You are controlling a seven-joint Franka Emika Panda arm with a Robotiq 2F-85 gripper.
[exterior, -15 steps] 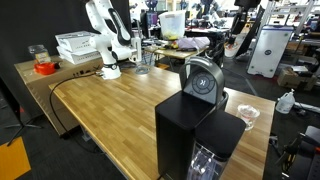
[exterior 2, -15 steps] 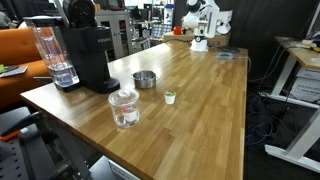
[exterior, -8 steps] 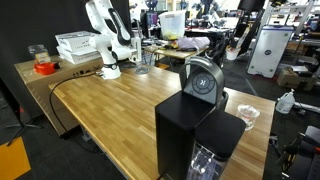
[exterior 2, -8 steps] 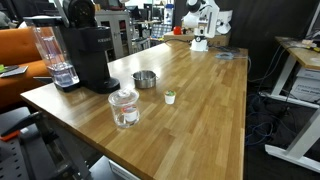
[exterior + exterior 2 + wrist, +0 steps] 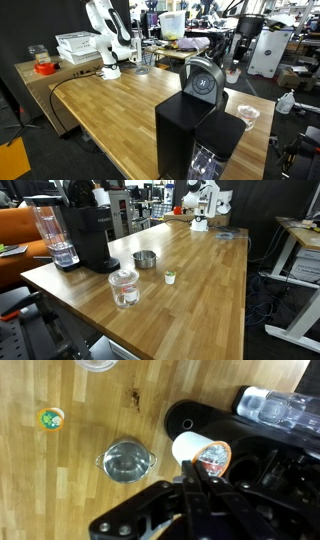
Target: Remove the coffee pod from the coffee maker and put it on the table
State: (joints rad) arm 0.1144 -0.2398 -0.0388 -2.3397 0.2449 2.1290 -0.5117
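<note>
In the wrist view my gripper (image 5: 196, 468) comes in from the bottom, its black fingers drawn together on the edge of a white coffee pod (image 5: 203, 455) with an orange-rimmed foil lid. It holds the pod above the black coffee maker (image 5: 262, 465). The coffee maker also stands on the wooden table in both exterior views (image 5: 200, 130) (image 5: 88, 235). My gripper shows in both exterior views. The table (image 5: 60, 485) lies bare to the left of the machine.
A small steel pot (image 5: 127, 461) (image 5: 145, 259), a green-topped pod (image 5: 50, 419) (image 5: 170, 277) and a glass jar (image 5: 124, 288) stand on the table by the machine. The clear water tank (image 5: 280, 405) sits at its side. A white arm (image 5: 105, 35) stands at the far end.
Nothing on the table has moved in the exterior views. Only my gripper has shifted.
</note>
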